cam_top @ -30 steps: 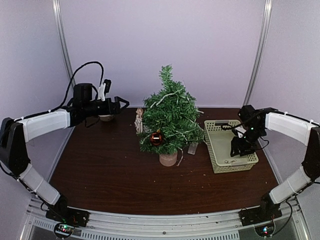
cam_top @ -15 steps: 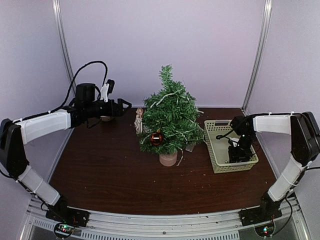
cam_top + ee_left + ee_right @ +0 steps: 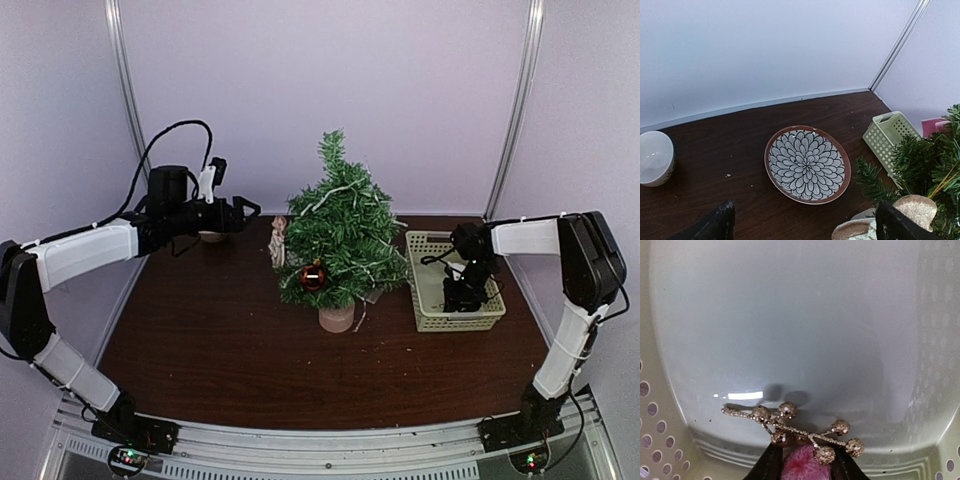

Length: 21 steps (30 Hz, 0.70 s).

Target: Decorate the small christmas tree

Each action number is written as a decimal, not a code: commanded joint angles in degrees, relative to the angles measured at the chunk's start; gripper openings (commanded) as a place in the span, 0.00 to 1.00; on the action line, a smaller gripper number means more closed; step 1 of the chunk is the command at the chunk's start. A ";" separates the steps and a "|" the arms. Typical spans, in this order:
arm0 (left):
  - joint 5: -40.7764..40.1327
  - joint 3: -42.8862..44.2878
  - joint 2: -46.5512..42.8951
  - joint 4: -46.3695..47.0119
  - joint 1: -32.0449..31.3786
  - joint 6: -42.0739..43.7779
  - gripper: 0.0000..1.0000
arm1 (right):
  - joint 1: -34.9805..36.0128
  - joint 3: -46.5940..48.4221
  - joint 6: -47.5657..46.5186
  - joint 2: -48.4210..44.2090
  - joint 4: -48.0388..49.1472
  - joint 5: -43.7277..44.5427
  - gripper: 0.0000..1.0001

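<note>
Left fingers (image 3: 715, 227) apart, facing plate (image 3: 807, 164); right fingers (image 3: 771, 462) flank pink pompom (image 3: 802, 466) and sprig (image 3: 785, 427) in basket (image 3: 655, 440), grip unclear.

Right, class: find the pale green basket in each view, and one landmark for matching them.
Top external: basket right of centre.
Left wrist: basket at the right, mid-height.
Right wrist: the inside of the basket fills the frame.
Landmark: the small christmas tree beside it, in the top and left wrist views only.
</note>
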 commanded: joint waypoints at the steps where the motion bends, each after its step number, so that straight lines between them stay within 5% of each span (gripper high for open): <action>1: -0.93 -0.65 -1.91 1.14 -0.15 1.50 0.98 | -1.07 2.32 0.34 0.17 4.29 -2.60 0.38; 5: -0.70 -0.66 -1.84 1.19 -0.17 1.46 0.98 | -1.95 1.53 -0.49 -3.28 7.83 -5.33 0.54; 8: -0.24 -0.84 -1.91 1.48 -0.15 1.33 0.98 | -2.80 -0.26 -0.22 -6.40 11.39 -6.76 0.57; 21: -0.26 -1.70 -2.79 1.66 -0.17 1.40 0.98 | -4.57 -0.93 3.47 -4.71 5.95 -3.29 0.43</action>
